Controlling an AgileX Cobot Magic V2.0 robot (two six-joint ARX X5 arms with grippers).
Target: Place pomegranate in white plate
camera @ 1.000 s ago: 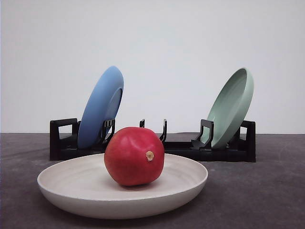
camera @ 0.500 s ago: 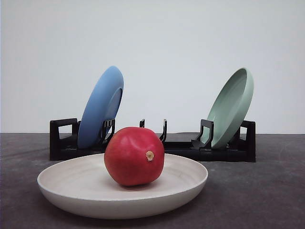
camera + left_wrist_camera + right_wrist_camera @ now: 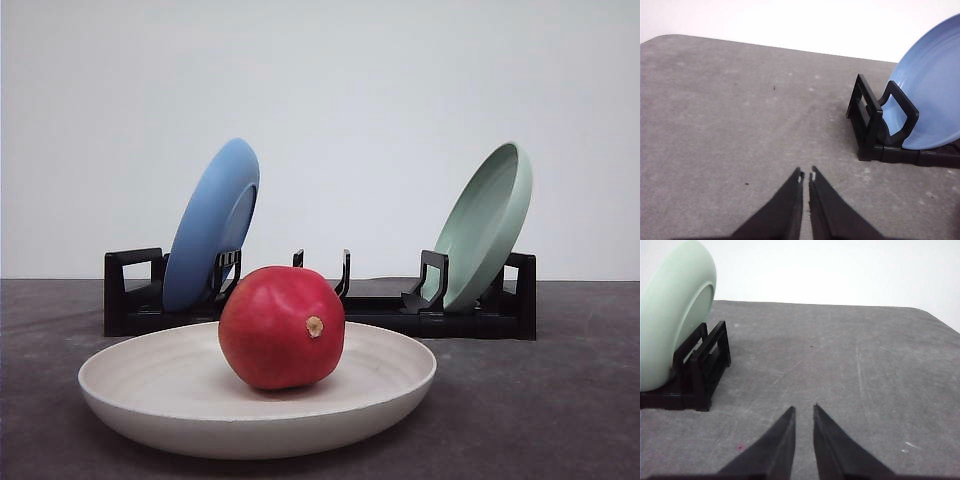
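The pomegranate (image 3: 282, 327) sits in the middle of the white plate (image 3: 150, 385), near the front of the gray table (image 3: 540, 400). The job looks done. The fruit is round, so a bump to the plate could make it roll toward the rim. Behind it, a black rack (image 3: 130, 290) holds a blue plate (image 3: 205, 225) on the left and a green plate (image 3: 490, 220) on the right. The left claw (image 3: 806, 176) is almost pressed together and holds nothing. The right claw (image 3: 804, 410) has a thin gap and holds nothing.
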